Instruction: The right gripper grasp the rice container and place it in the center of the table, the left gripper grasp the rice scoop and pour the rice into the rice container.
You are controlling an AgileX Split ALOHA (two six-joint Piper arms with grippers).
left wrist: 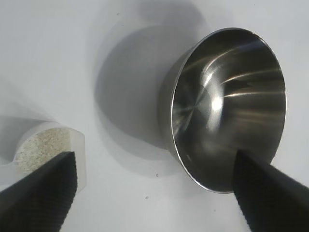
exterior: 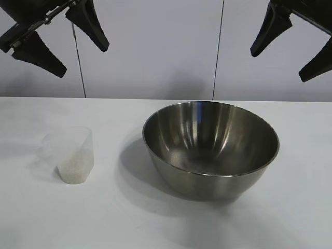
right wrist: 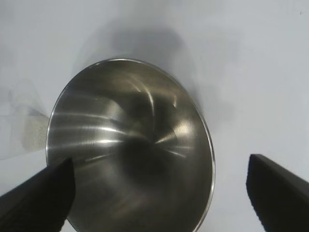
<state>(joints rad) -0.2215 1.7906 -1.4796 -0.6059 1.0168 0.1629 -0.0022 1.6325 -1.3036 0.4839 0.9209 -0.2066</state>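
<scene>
The rice container (exterior: 210, 147), a large steel bowl, stands empty on the white table (exterior: 155, 218), right of centre. It also shows in the left wrist view (left wrist: 227, 106) and the right wrist view (right wrist: 130, 145). The rice scoop (exterior: 71, 154), a clear plastic cup, stands at the left with rice (exterior: 72, 168) inside; the rice shows in the left wrist view (left wrist: 41, 145). My left gripper (exterior: 83, 57) hangs open high above the scoop. My right gripper (exterior: 277, 67) hangs open high above the bowl's right side. Both are empty.
A pale wall with two vertical seams (exterior: 78, 52) stands behind the table. Bare tabletop lies in front of the bowl and between bowl and scoop (exterior: 114, 155).
</scene>
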